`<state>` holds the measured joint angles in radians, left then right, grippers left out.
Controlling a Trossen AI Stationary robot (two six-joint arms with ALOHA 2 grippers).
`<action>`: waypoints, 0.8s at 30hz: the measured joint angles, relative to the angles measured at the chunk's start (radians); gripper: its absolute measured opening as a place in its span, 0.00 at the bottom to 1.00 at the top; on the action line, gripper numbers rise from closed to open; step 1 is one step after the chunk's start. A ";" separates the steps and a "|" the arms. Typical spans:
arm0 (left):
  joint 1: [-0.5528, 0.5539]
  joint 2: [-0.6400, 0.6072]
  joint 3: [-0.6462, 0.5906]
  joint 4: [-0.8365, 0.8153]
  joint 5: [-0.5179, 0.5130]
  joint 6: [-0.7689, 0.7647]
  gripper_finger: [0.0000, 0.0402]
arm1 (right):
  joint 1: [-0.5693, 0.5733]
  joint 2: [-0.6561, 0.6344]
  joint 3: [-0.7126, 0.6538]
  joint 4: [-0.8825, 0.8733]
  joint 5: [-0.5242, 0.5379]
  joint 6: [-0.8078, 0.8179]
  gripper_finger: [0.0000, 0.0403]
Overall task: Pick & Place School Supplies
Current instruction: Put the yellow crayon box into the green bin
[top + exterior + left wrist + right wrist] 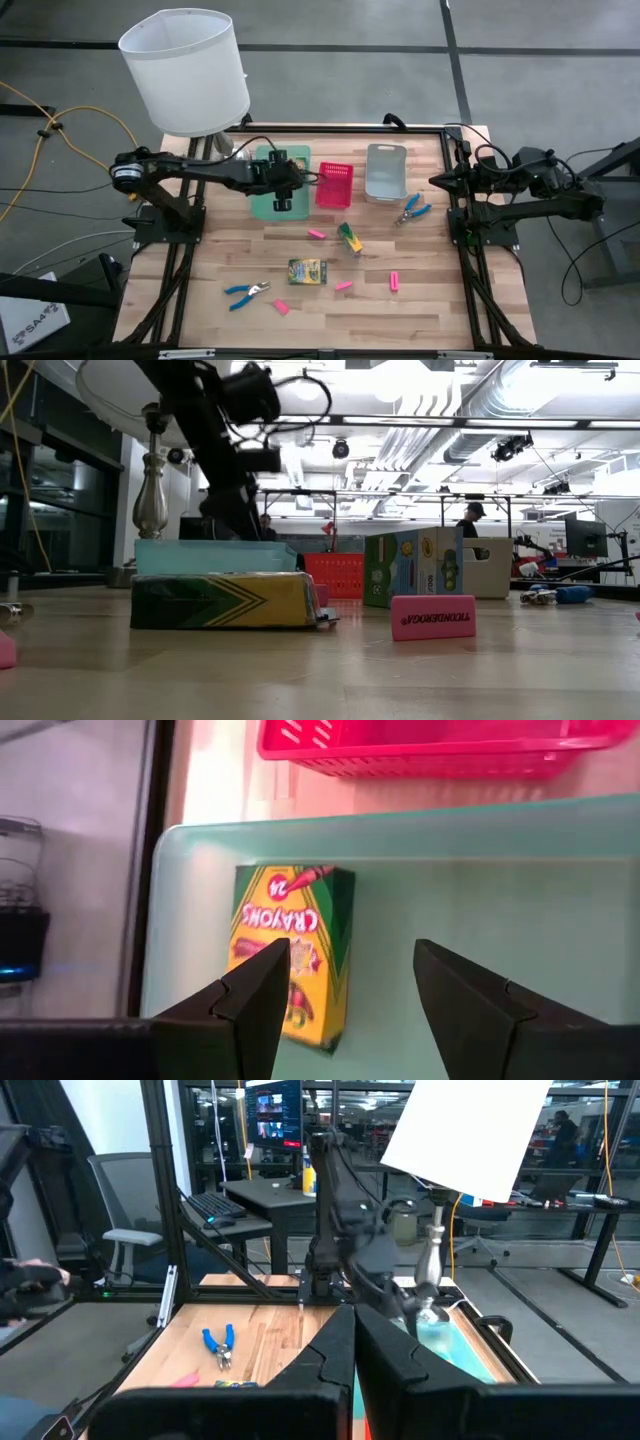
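Low view: crayon box (224,601) before green tray (215,556).

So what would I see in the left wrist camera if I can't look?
A yellow-and-green crayon box lies in a pale green tray, just past the left claw, whose two dark fingers are open and empty. A pink basket sits beyond the tray.

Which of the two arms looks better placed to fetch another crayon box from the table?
Probably the left. Its left gripper is open over the green tray, beside the middle of the table where the crayon boxes lie. The right gripper sits shut at the table's edge.
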<state>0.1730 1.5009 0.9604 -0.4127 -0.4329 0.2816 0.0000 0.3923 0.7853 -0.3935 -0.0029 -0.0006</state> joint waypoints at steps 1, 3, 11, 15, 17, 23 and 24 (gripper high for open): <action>-0.014 -0.019 0.000 -0.016 -0.005 -0.011 0.51 | 0.000 0.000 0.000 0.000 0.000 0.000 0.00; -0.036 -0.055 0.000 -0.048 -0.008 -0.039 0.51 | 0.000 0.000 0.000 0.000 0.000 0.000 0.00; -0.103 -0.148 0.000 -0.122 0.103 -0.196 0.51 | 0.000 0.000 0.000 0.000 0.000 0.000 0.00; -0.124 -0.165 0.000 -0.130 0.176 -0.260 0.51 | 0.000 0.000 0.000 0.000 0.000 0.000 0.00; -0.140 -0.169 0.000 -0.139 0.187 -0.284 0.51 | 0.000 0.000 0.000 0.000 0.000 0.000 0.00; -0.195 -0.171 0.000 -0.174 0.193 -0.336 0.51 | 0.000 0.000 0.000 0.000 0.000 0.000 0.00; -0.203 -0.171 0.000 -0.173 0.202 -0.349 0.51 | 0.000 0.000 0.000 0.000 0.000 0.000 0.00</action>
<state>-0.0303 1.3304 0.9604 -0.5855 -0.2304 -0.0673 -0.0002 0.3920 0.7853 -0.3935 -0.0025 -0.0006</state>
